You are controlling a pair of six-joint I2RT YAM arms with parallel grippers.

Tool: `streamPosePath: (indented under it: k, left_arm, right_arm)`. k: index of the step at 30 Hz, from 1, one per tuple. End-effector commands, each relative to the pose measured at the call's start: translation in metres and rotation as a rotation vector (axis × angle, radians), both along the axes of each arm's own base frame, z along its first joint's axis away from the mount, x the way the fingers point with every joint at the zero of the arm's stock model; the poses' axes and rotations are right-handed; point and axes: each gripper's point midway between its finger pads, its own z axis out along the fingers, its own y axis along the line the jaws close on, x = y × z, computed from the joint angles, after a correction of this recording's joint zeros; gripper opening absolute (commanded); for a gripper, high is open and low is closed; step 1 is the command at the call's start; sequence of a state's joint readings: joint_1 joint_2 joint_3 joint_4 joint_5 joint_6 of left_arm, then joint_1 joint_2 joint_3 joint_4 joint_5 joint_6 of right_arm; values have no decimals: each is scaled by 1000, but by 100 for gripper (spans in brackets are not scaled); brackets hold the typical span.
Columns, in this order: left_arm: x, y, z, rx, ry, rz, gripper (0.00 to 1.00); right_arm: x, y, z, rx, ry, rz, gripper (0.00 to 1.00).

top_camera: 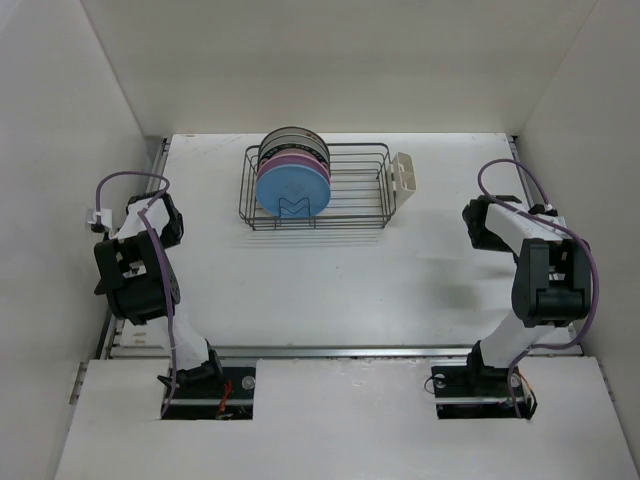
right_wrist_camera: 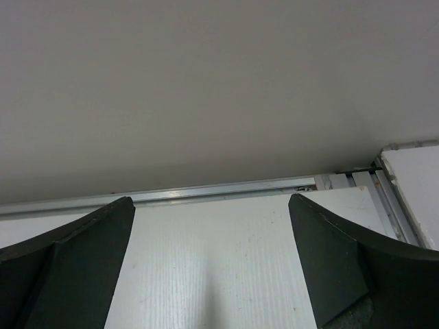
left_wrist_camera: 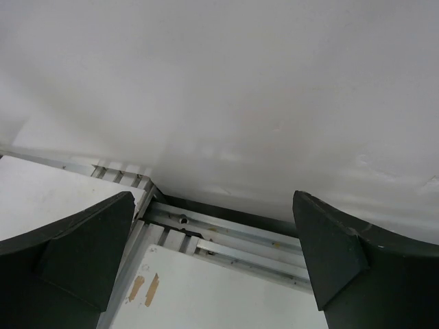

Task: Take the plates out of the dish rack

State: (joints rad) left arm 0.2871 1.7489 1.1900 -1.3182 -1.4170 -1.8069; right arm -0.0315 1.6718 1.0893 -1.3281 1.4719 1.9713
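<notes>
The dish rack [top_camera: 345, 200], a dark wire basket, stands at the back middle of the table in the top view. Several plates [top_camera: 292, 170] stand on edge in its left end. A plain blue plate [top_camera: 292, 185] is nearest the front, a pink one [top_camera: 303, 161] is behind it, and dark-rimmed ones [top_camera: 290, 135] are at the back. My left gripper [top_camera: 132, 285] [left_wrist_camera: 212, 199] hangs open and empty at the table's left side, far from the rack. My right gripper [top_camera: 550, 292] [right_wrist_camera: 210, 200] is open and empty at the right side. Neither wrist view shows the rack.
A small cream cutlery cup [top_camera: 405, 170] hangs on the rack's right end. White walls enclose the table on the left, back and right. A metal rail [top_camera: 340, 351] runs along the near table edge, and the left wrist view shows a rail [left_wrist_camera: 226, 233] too.
</notes>
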Motion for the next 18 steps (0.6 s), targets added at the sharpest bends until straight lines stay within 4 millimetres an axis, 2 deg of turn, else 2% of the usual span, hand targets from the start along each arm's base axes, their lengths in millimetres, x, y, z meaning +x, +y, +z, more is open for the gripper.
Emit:
streamPosePath:
  k: [1, 6, 9, 10, 12, 13, 14, 15, 16, 17, 18]
  left_arm:
    - [-23, -6, 26, -42, 210, -12, 100]
    - [-22, -6, 29, -53, 242, -16, 100]
    - [-2, 3, 63, -37, 333, -53, 100]
    - [16, 9, 85, -64, 448, -66, 100]
    - [32, 9, 106, -125, 536, -82, 100]
    - [37, 9, 116, -159, 540, -88, 100]
    - [42, 9, 141, -188, 499, -105, 100]
    - [42, 6, 151, -236, 489, -135, 100]
    - [76, -1, 135, -367, 311, -281, 100]
    - [93, -11, 125, -484, 283, -448, 100]
    - [98, -30, 144, -541, 256, -697, 100]
  right_arm:
    - [6, -5, 22, -90, 16, 32, 100]
    - [7, -5, 24, -90, 19, 32, 100]
    - [19, -6, 39, -93, 148, 41, 100]
    - [34, -6, 59, -95, 127, 39, 100]
    - [42, -2, 81, -93, 193, 55, 100]
    - [54, 6, 109, -136, 129, 84, 100]
    - [56, 13, 126, -138, 74, 103, 100]
    - [60, 21, 139, -125, 52, 126, 100]
    - [64, 30, 150, -101, 26, 153, 100]
    - [77, 53, 168, -58, -31, 222, 100]
    - [84, 66, 178, -48, -32, 265, 100]
